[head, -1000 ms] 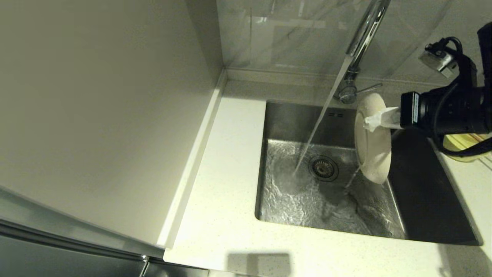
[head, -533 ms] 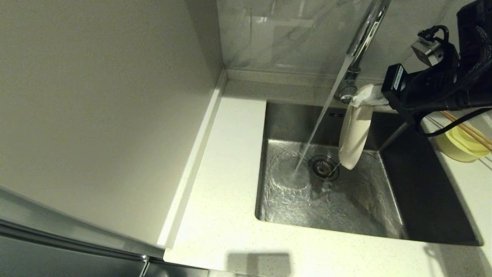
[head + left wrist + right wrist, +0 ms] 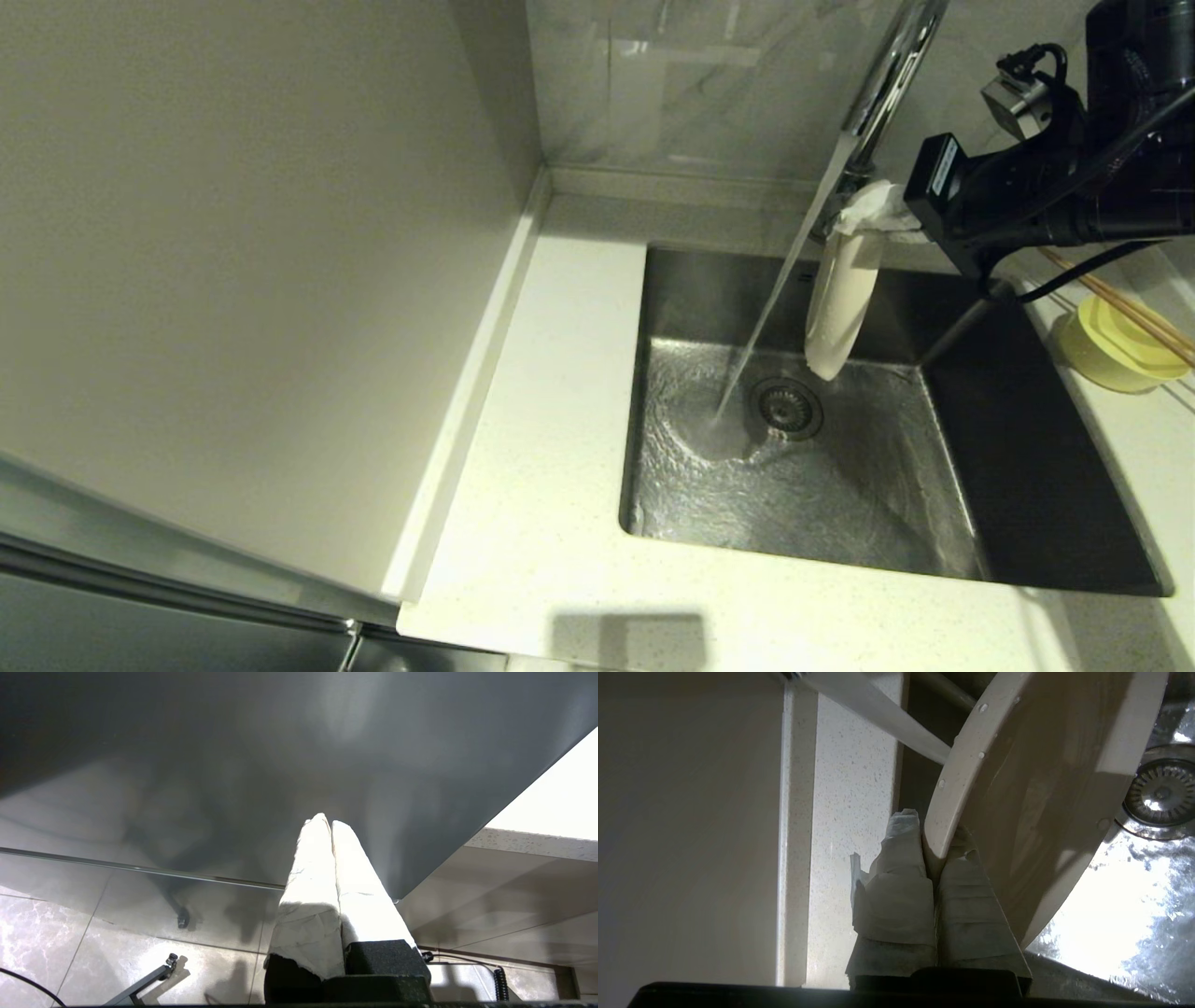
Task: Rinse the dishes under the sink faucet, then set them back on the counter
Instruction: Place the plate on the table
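My right gripper (image 3: 873, 217) is shut on the rim of the cream-white plate (image 3: 838, 299), which hangs on edge over the sink (image 3: 803, 485), just right of the water stream from the chrome faucet (image 3: 887, 75). In the right wrist view the taped fingers (image 3: 901, 877) pinch the plate (image 3: 1017, 788) with the stream passing close beside its rim. The pale-yellow bowl (image 3: 1111, 353) sits on the counter (image 3: 551, 448) right of the sink, with the brown chopsticks (image 3: 1134, 313) lying across it. My left gripper (image 3: 327, 823) is shut on nothing, parked low beside a grey cabinet, outside the head view.
A beige wall panel (image 3: 233, 280) stands along the counter's left side. The drain strainer (image 3: 786, 407) lies under the plate's lower edge. Water covers the sink floor. A marble backsplash (image 3: 709, 84) rises behind the faucet.
My right gripper carried the plate left and back toward the water stream and turned it more edge-on. The bowl and chopsticks came into view behind the arm.
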